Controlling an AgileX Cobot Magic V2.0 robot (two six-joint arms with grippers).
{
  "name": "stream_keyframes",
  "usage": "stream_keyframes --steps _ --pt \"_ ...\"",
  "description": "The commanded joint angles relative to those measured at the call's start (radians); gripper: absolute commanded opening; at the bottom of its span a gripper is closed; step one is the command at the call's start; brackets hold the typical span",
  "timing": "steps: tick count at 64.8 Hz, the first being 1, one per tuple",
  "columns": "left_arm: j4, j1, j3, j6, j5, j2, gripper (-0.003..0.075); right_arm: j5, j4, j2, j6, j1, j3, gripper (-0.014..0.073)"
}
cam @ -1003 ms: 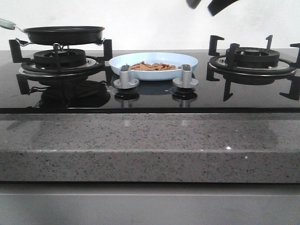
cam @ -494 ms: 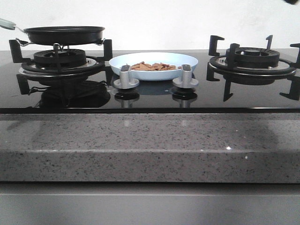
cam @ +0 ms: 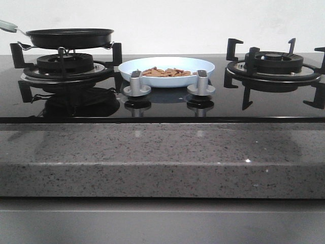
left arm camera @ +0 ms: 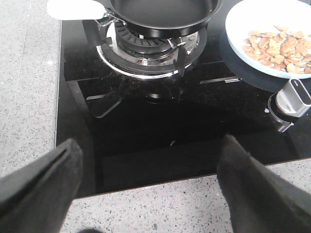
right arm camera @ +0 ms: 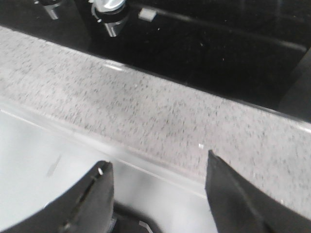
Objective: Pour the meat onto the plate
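No legible text or markings anywhere.

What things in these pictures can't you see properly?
- Frying pan inside: front view looks side-on, so its rim hides it.
- Pan's pale handle: cut off by the frame edge in the left wrist view.
- Plate with the meat: its far side is cut off there.
- Right wrist view: blurred; right gripper shows only its fingertips.
- Left gripper: out of the front view.
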Motion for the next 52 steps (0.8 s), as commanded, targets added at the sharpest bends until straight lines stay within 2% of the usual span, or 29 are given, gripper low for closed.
stream_keyframes --steps 1,5,10,18,24,33,52 --pt "-0.007 -0.007 -0.021 -0.009 -0.076 -0.007 0.0564 -0.062 0.009 -0.070 0.001 0.003 0.003 0.0416" --pt "-0.007 -0.007 -0.014 -0.009 -0.078 -0.007 0.0542 -0.061 0.009 -0.102 0.001 0.003 0.014 0.0342" --pt "-0.007 -0.007 -0.003 -0.009 -0.078 -0.007 0.0475 -0.061 0.009 -0.134 0.001 0.003 0.022 0.0218" --pt "-0.007 -0.007 0.013 -0.009 -0.078 -0.007 0.0288 -0.060 0.009 -0.144 0.001 0.003 0.023 0.0024" --pt "-0.007 -0.007 0.014 -0.009 -0.078 -0.007 0.0151 -0.064 0.009 -0.144 0.001 0.003 0.023 -0.0075" --pt "-0.007 -0.007 0.014 -0.009 -0.116 -0.007 -0.0019 -0.065 0.008 -0.144 0.001 0.003 0.024 -0.0069" --pt "-0.012 -0.007 0.014 -0.009 -0.139 -0.007 -0.0020 -0.056 0.008 -0.144 0.000 0.003 0.024 -0.0069"
